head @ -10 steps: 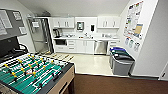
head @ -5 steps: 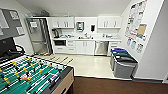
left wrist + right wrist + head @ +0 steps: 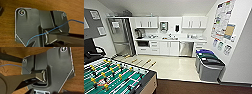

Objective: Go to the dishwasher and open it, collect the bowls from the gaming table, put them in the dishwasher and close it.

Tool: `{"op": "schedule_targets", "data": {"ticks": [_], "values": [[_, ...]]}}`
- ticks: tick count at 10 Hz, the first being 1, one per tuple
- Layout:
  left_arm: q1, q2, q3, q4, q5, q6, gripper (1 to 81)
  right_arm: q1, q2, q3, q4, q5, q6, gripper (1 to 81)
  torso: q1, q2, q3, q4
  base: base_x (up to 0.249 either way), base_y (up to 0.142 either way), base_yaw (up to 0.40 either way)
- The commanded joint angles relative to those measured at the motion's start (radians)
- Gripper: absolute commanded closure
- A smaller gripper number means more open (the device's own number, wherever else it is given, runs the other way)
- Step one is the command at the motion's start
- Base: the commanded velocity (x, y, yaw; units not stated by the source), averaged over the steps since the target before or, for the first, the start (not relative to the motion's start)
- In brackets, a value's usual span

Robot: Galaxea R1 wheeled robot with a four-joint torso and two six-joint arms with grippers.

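The dishwasher (image 3: 186, 48), with a brushed steel front, sits shut under the white counter at the far wall, right of the sink cabinets. It is several metres ahead across a pale floor. The bowls and the gaming table are out of view. The left wrist view looks down on the robot's dark plate (image 3: 28, 25) over brown wood-grain floor, with a blue cable (image 3: 55, 28) across it. The right wrist view has the same kind of plate (image 3: 58, 68) above the same floor.
A table-football table (image 3: 114, 77) with a green field fills the near left. Grey bins with blue and dark lids (image 3: 209, 63) stand along the right wall. A steel fridge (image 3: 121, 36) is at the far left. Brown flooring (image 3: 196, 87) lies just ahead.
The whole head view has shifted slightly, so the camera moved. The kitchen and bins look a little nearer than one second ago. Nothing in the room itself has moved.
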Motion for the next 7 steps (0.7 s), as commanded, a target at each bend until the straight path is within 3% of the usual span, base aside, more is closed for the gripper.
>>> {"op": "schedule_targets", "data": {"ticks": [1, 7], "values": [[-0.044, -0.011, 0.012, 0.005, 0.055, 0.001, 1.0, 0.044, -0.024, 0.014, -0.006, -0.061, -0.002, 1.0, 0.000, 0.000, 0.000, 0.000, 0.230, 0.000, 0.000], [-0.044, -0.011, 0.012, 0.005, 0.055, 0.000, 1.0, 0.041, -0.021, 0.004, -0.007, -0.059, -0.002, 1.0, 0.000, 0.000, 0.000, 0.000, 0.230, -0.057, 0.000]]}}
